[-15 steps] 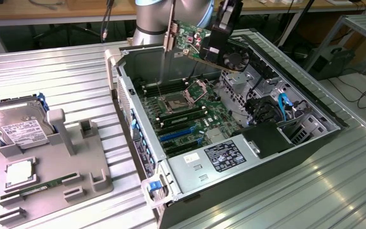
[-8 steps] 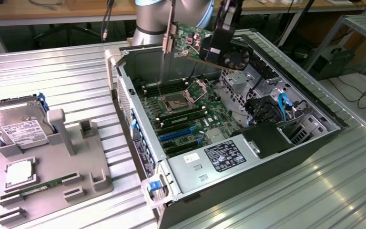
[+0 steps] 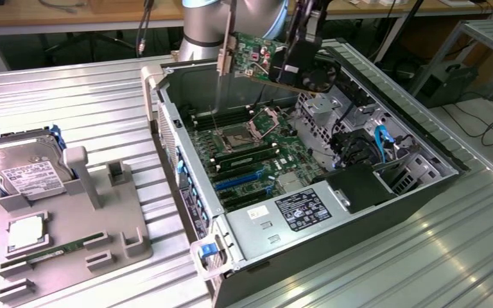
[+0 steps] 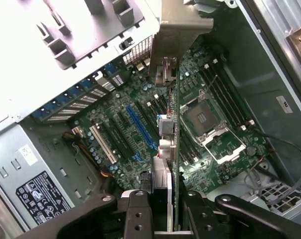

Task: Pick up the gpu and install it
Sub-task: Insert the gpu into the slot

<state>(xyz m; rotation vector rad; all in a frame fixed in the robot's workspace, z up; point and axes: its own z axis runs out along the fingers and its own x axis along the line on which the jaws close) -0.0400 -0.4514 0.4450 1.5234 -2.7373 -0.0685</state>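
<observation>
Black two-finger gripper (image 3: 299, 64) clenched on thin green circuit-board gpu with silver end bracket (image 3: 253, 59). Card held on edge, airborne above far end of open grey computer case (image 3: 392, 102). Pickup done. Card not yet seated: blue motherboard slot (image 4: 140, 129) below, unoccupied.

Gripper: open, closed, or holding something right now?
Gripper: closed on the gpu, which hangs above the open case.

ribbed metal table (image 3: 67, 96) with open computer case (image 3: 315, 273) and grey parts holder (image 3: 113, 224)
</observation>
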